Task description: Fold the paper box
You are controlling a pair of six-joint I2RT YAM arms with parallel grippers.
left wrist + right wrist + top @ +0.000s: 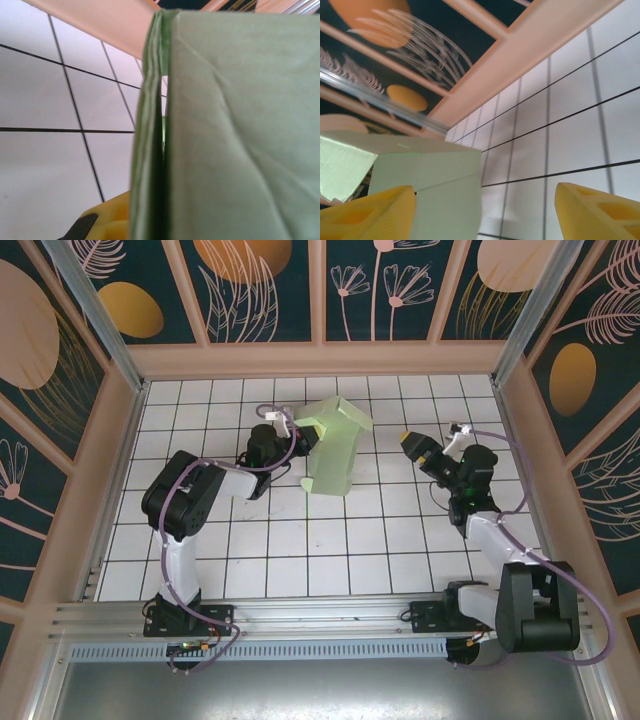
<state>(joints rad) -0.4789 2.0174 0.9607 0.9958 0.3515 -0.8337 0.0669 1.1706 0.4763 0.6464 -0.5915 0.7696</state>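
Observation:
The pale green paper box (pixel 333 445) stands partly folded on the tiled floor, near the centre, with a flap raised at its far end. My left gripper (pixel 300 440) is at the box's left edge, shut on a doubled layer of the card. In the left wrist view the green card (pixel 240 140) rises right in front of the lens, with one yellow finger (pixel 107 222) showing beside the fold. My right gripper (pixel 408 445) hovers open to the right of the box, apart from it. From the right wrist, the box (pixel 435 185) lies beyond the left finger (pixel 375 212), and the gripper (pixel 485 212) holds nothing.
White tiled floor (pixel 330 550) with black grid lines spreads around the box. Patterned walls with peach frames (pixel 320 358) close in the back and both sides. A metal rail (pixel 300 615) runs along the near edge by the arm bases.

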